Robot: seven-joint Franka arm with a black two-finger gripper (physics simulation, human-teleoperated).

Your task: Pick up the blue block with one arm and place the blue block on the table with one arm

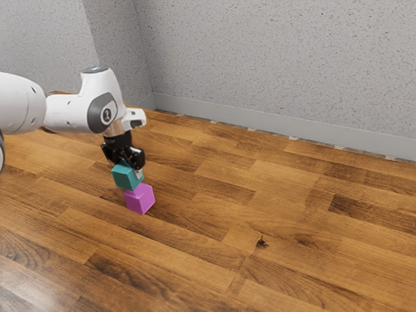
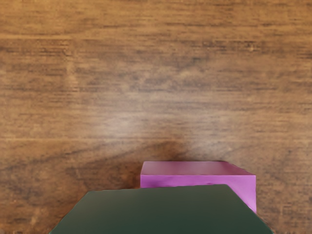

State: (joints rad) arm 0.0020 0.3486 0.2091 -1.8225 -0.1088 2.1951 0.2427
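The gripper point(image 1: 130, 158) points down, shut on the blue block point(image 1: 125, 175), which looks teal; one fingertip shows against its side, while the far finger is hidden behind it. In the wrist view the blue block point(image 2: 158, 209) is a large dark green shape at the lower edge, slightly turned. The magenta block point(image 1: 140, 199) sits on the wooden surface below it, offset toward the exterior view's right. Part of the magenta block point(image 2: 198, 168) is covered by the blue one in the wrist view. Whether the two blocks touch, I cannot tell.
Wooden planks point(image 1: 286, 214) extend around the blocks, with a small dark knot-like mark point(image 1: 261, 242) toward the exterior view's right. A speckled grey wall point(image 1: 279, 58) with a pale baseboard point(image 1: 260, 123) stands behind.
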